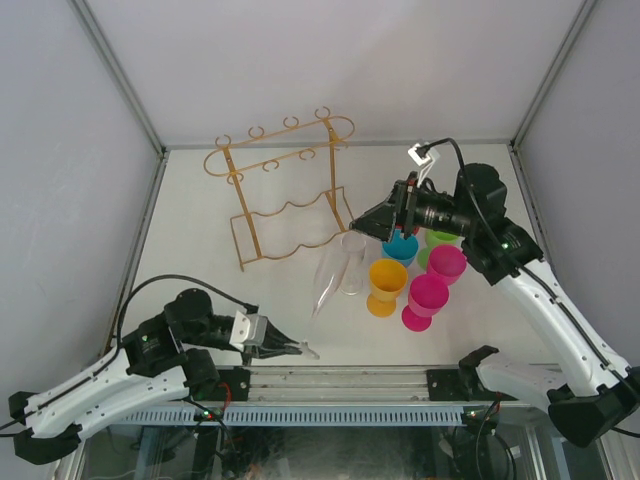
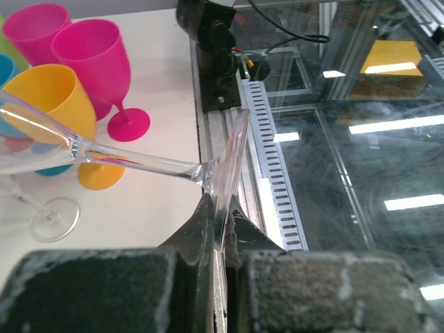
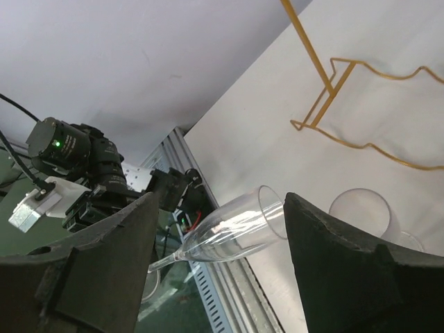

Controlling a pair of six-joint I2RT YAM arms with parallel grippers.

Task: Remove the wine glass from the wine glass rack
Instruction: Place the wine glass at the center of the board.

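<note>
The gold wire wine glass rack (image 1: 285, 190) stands at the back of the table; I see no glass on its rails. My left gripper (image 1: 298, 349) is near the front edge, shut on the round foot of a clear flute wine glass (image 1: 332, 275) that tilts away toward the rack. In the left wrist view the gripper (image 2: 220, 208) pinches the foot edge-on (image 2: 229, 163), and the stem runs left. My right gripper (image 1: 368, 225) is open, above the cups beside the rack. In its wrist view the gripper (image 3: 222, 201) frames the flute (image 3: 236, 232) lower down, and the rack's base (image 3: 361, 104) shows behind.
A second clear wine glass (image 1: 352, 268) stands upright next to the flute's bowl. Orange (image 1: 386, 285), magenta (image 1: 426, 300), pink (image 1: 446, 265), blue (image 1: 400, 247) and green (image 1: 440, 238) goblets cluster on the right. The metal frame rail (image 1: 340, 382) runs along the front edge.
</note>
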